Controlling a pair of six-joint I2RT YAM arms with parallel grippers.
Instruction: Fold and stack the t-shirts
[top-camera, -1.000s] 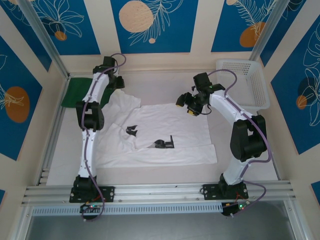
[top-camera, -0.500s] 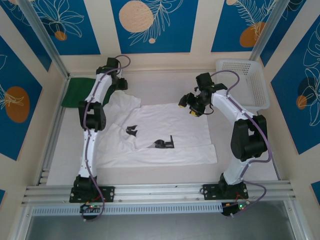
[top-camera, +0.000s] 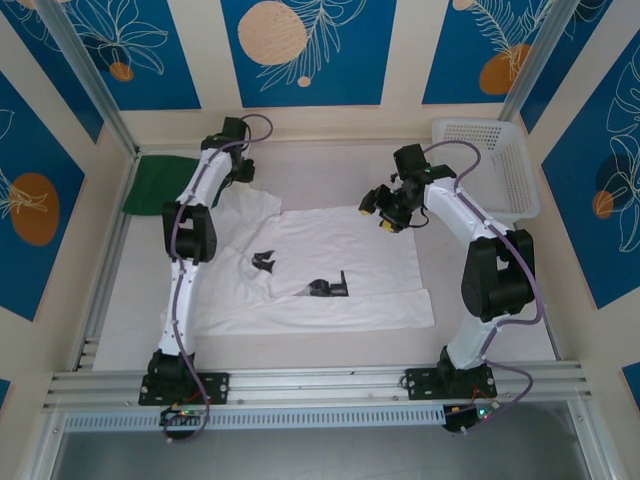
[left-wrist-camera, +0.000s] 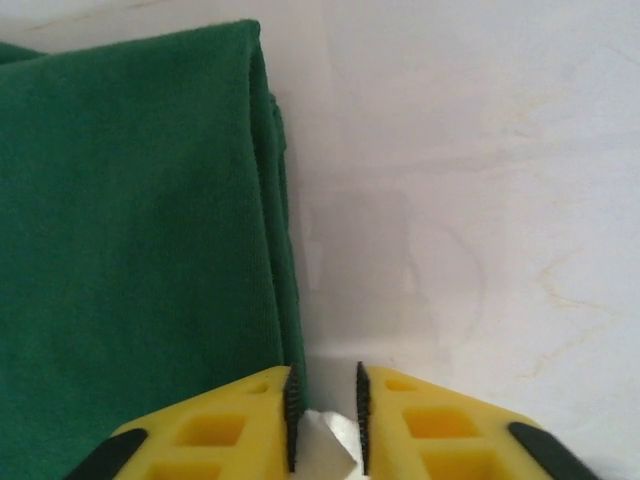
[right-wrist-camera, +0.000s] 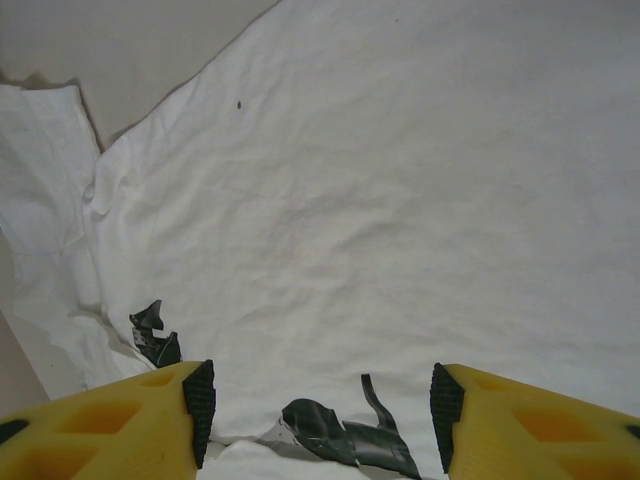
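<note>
- Both arms are wearing white shells with black joints: left arm (top-camera: 177, 295), right arm (top-camera: 455, 220).
- Purple cables (top-camera: 539, 295) are running along each.
- Fingers (left-wrist-camera: 210, 435) are showing yellow, pocketed, with black ribbed pads (right-wrist-camera: 199, 410).
- Black bases (top-camera: 175, 385); a green light (top-camera: 481, 410) is glowing, probably a status LED.

Stretches the left arm (top-camera: 178, 300) far out from its base, almost straight, wrist at the far end. Is closing the left gripper around a scrap of the white t-shirt (left-wrist-camera: 325, 447), yellow fingers (left-wrist-camera: 240, 425) drawn close with a narrow slit between. Bends the right arm (top-camera: 455, 215) sharply at the elbow, forearm angled back toward the middle. Keeps the right gripper (right-wrist-camera: 320, 400) spread wide and tipped downward, both black pads facing each other across a broad gap.
</note>
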